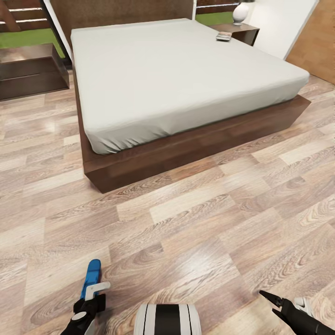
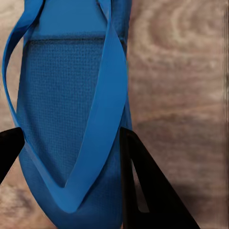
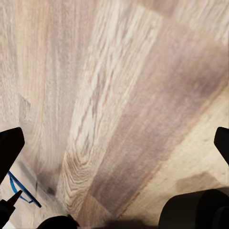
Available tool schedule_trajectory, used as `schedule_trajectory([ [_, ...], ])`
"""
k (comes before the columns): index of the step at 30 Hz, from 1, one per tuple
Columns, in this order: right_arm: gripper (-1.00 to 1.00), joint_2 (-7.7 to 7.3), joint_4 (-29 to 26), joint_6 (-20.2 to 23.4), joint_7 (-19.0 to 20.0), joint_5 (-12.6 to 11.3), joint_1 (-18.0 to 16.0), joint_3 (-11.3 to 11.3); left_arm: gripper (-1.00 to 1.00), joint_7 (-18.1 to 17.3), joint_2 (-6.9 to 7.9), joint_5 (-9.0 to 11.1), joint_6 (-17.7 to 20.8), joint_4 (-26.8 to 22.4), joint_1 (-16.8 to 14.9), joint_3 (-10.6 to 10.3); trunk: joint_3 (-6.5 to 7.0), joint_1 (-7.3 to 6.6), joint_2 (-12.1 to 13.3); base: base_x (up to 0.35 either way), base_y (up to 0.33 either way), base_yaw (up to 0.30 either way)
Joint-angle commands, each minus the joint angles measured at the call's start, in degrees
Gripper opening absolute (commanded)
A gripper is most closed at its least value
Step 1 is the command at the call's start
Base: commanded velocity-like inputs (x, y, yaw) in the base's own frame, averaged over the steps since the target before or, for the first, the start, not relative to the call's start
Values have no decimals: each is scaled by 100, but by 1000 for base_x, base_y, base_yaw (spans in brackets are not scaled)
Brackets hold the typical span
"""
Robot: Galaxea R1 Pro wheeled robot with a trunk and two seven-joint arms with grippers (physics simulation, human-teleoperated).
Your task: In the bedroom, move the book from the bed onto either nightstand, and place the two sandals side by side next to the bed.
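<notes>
Gripping blue sandal [image 2: 71, 119], left tool [image 1: 90, 298], bed [image 1: 177, 74] ahead, book [image 1: 224, 36] on bed

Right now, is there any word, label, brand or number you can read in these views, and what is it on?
No text can be read in any view.
Small dark-covered book on the bed: too small and blurred to read.
Bright-blue flat sandal held in the left gripper: plain, no lettering.
Light-grey mattress bed and wood-plank floor: no markings.
</notes>
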Motion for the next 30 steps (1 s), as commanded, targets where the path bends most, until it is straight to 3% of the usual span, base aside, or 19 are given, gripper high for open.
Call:
schedule_trajectory([
  [1,100,1,1,44,3,-27,-3,-11,-100,19,1,34,17,-14,0,-6,20,-3,0,0,0,0],
  [4,100,2,1,54,3,-31,-2,-14,-100,-29,-13,40,30,-137,0,-10,86,-11,4,0,0,0],
  [7,100,1,8,56,3,-31,-1,-15,-100,-360,-41,43,92,-567,0,-19,153,-19,8,0,0,0],
  [10,100,-4,9,57,3,-31,-5,-15,-100,-736,-49,47,529,-1046,0,-27,219,-26,12,0,0,0],
  [12,100,-7,9,57,8,-30,-4,-15,-100,-1285,-42,73,1112,-1487,0,-24,263,-32,15,0,0,0],
  [13,100,-10,9,57,11,-28,-3,-15,-100,-1442,-37,101,1221,-1560,0,-19,285,-34,16,0,0,0],
  [16,100,-31,15,73,18,-27,-3,-20,-100,-2500,2,500,1780,-1866,0,-7,352,-42,20,0,0,0],
  [18,100,-88,26,210,19,-24,-3,-24,-100,-3133,97,855,2135,-2044,0,-4,396,-47,23,0,0,0],
  [21,100,-264,38,320,20,-23,-1,-9,-100,-3479,234,1022,2308,-2115,0,-8,463,-55,27,0,0,0],
  [24,100,-357,41,355,20,-20,6,-1,-100,-3770,350,1075,2367,-2139,0,-10,529,-63,31,0,0,0],
  [26,100,-394,169,335,10,4,8,2,-100,-4156,568,1100,2391,-2149,0,-4,573,-68,34,0,0,0],
  [30,100,-401,263,308,4,17,9,2,-100,-4288,679,1106,2395,-2150,0,-3,662,-78,39,0,0,0],
])
